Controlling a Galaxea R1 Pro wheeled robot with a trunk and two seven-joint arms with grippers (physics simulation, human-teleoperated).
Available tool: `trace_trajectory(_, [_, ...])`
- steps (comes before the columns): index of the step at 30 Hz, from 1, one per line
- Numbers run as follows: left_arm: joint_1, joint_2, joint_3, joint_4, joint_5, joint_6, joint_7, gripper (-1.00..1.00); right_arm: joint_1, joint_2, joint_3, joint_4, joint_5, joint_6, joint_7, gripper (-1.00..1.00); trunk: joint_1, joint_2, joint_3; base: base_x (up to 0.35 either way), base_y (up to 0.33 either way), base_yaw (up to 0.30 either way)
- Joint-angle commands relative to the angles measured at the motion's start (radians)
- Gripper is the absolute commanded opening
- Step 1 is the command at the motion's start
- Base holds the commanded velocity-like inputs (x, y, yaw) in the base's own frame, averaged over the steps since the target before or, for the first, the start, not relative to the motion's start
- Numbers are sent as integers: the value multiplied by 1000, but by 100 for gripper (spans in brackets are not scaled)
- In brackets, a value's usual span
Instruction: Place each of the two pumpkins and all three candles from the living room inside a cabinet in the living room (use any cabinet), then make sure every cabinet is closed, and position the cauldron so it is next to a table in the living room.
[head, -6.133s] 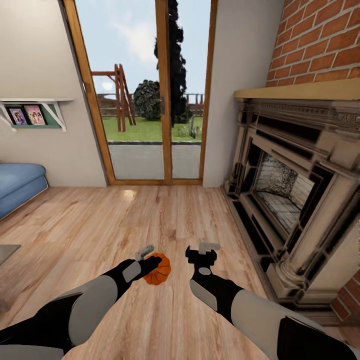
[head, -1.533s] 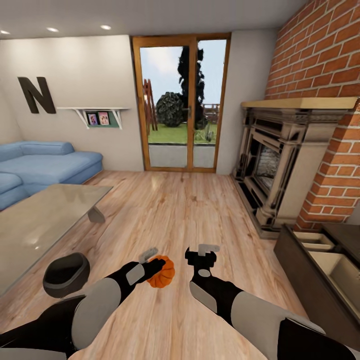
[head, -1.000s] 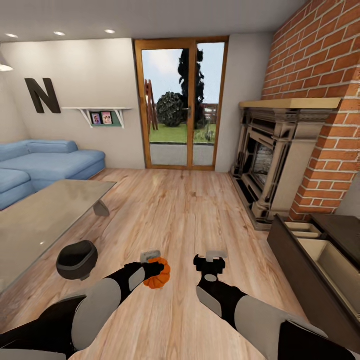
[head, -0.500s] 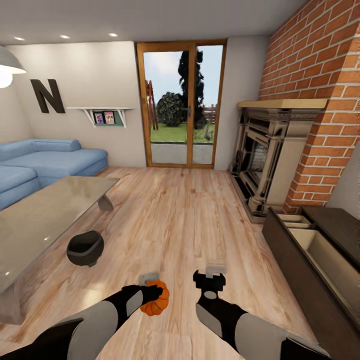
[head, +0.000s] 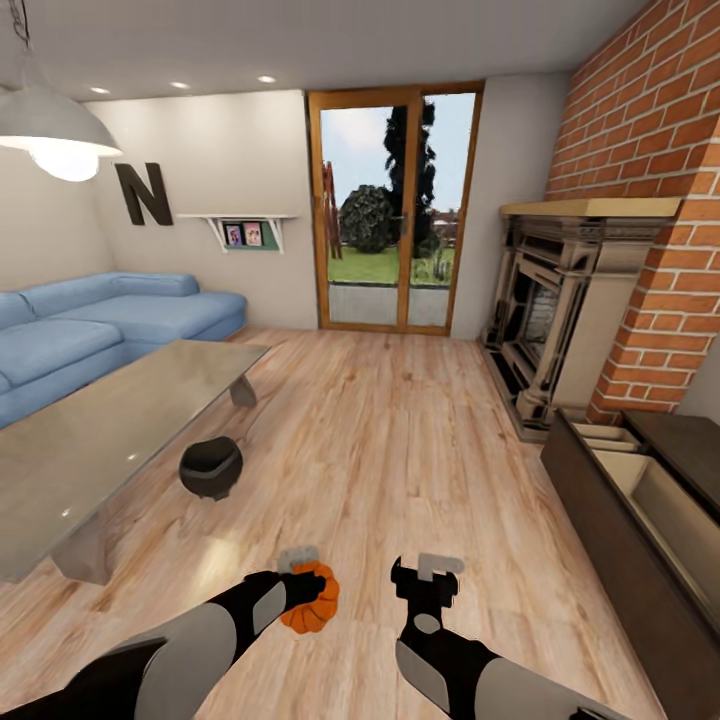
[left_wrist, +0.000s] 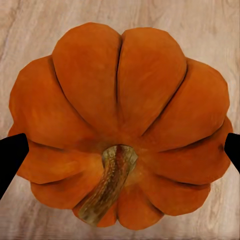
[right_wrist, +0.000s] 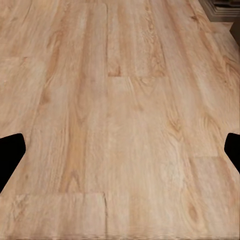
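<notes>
My left arm (head: 200, 640) and right arm (head: 470, 675) — smooth grey shells over black joints. Each wrist ends in a black block with a pale grey plate — my fingertips (right_wrist: 10, 155) are plain black.

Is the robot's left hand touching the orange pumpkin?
Touching. In the left wrist view, the round, ribbed orange pumpkin sits between the left hand's two black fingertips, which press against its sides.
</notes>
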Motion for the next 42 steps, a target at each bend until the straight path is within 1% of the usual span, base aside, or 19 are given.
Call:
trace_trajectory(1, [0,-1,7,-2,-3,6,3,-100,-1,0,9,-1,-9,-5,-5,100,-1,-1,-1,-330,0,280])
trace_trajectory(15, [0,-3,7,-2,-3,6,3,-100,-1,2,9,0,-9,-4,-5,100,-1,-1,-1,-331,0,276])
trace_trajectory(26, [1,-6,7,-2,-3,6,2,-100,5,3,10,0,-9,-6,-5,100,-1,-1,-1,-331,0,69])
trace_trajectory(36, [1,-5,7,-2,-3,6,2,-100,5,3,9,0,-10,-5,-5,100,-1,-1,-1,-331,3,253])
trace_trajectory(42, [1,-5,7,-2,-3,6,2,-100,5,3,9,0,-10,-5,-5,100,-1,-1,-1,-326,105,274])
